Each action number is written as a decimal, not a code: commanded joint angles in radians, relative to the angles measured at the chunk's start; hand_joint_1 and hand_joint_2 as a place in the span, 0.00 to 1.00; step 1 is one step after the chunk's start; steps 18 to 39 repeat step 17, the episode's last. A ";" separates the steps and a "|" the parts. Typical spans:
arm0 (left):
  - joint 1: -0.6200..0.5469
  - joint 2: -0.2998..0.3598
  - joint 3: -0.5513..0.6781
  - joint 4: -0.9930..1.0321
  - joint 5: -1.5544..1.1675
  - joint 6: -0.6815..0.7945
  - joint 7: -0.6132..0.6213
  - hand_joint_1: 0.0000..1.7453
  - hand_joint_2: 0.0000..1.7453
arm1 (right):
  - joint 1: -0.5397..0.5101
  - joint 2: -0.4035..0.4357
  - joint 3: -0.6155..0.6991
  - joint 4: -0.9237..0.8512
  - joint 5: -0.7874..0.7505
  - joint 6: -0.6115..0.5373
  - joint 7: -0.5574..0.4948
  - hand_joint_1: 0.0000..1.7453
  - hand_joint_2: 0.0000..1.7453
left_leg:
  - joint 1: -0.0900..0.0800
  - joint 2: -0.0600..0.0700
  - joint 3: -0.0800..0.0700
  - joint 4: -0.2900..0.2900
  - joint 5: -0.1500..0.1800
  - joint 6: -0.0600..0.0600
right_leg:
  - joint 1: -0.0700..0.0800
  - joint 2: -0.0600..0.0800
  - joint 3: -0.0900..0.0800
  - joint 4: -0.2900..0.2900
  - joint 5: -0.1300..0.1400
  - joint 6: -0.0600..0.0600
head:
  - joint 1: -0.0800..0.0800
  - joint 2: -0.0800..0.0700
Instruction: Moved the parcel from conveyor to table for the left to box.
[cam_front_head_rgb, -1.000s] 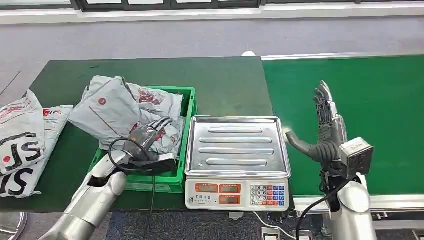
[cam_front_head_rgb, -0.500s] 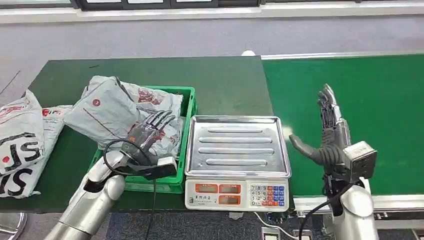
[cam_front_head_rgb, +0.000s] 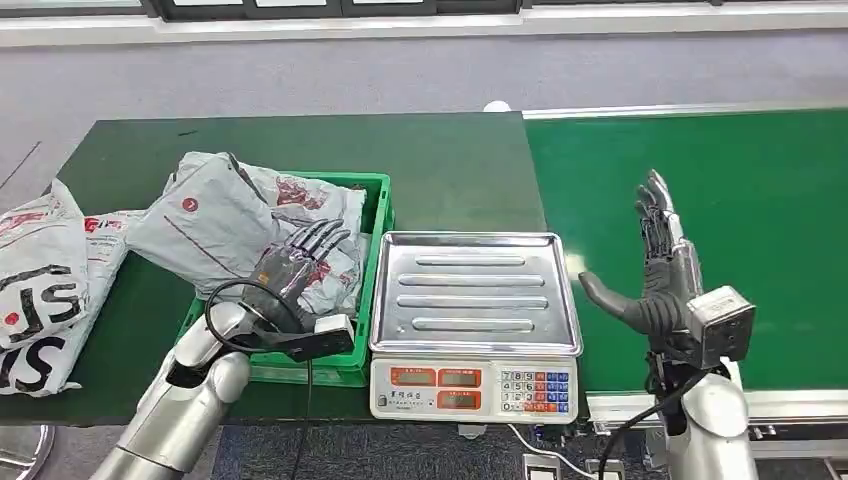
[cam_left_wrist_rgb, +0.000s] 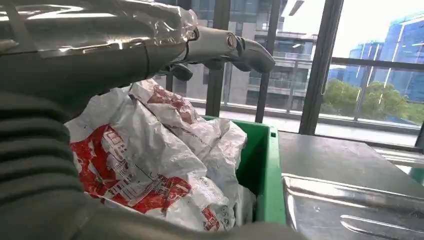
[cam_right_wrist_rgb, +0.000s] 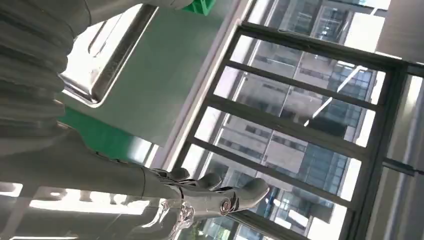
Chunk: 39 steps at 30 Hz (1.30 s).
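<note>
Fingers (cam_front_head_rgb: 305, 247) of my left hand (cam_front_head_rgb: 290, 263) now lifted and spread, hovering over the parcel (cam_front_head_rgb: 235, 225) in the green crate (cam_front_head_rgb: 371, 268) — drop looks done. Right hand (cam_front_head_rgb: 655, 270) open and empty, raised by the scale (cam_front_head_rgb: 475, 315) over the bare conveyor (cam_front_head_rgb: 760, 180) beyond.

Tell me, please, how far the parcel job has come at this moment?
Done: grey parcels already lie heaped in the green crate, and the scale tray is bare. In hand: nothing is gripped; the left hand is above the heap with fingers spread, and the right hand is open over the conveyor. Left: more parcels lie on the table beside the crate; the visible belt carries none.
</note>
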 joint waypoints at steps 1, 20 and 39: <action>0.029 -0.102 0.124 -0.081 0.280 0.118 -0.201 0.00 0.00 | -0.010 0.024 -0.042 0.013 0.008 0.005 0.008 0.00 1.00 | 0.001 -0.001 0.000 0.000 0.000 0.001 | 0.001 -0.001 0.000 -0.001 0.000 0.000 | 0.000 0.000; 0.064 -0.318 0.120 0.021 1.003 -0.215 -0.337 0.00 1.00 | -0.143 0.072 0.043 0.207 -0.041 -0.054 0.038 0.00 1.00 | 0.000 0.002 0.001 -0.002 -0.001 0.003 | 0.000 0.000 0.002 -0.003 0.001 0.001 | 0.000 0.000; 0.064 -0.318 0.120 0.021 1.003 -0.215 -0.337 0.00 1.00 | -0.143 0.072 0.043 0.207 -0.041 -0.054 0.038 0.00 1.00 | 0.000 0.002 0.001 -0.002 -0.001 0.003 | 0.000 0.000 0.002 -0.003 0.001 0.001 | 0.000 0.000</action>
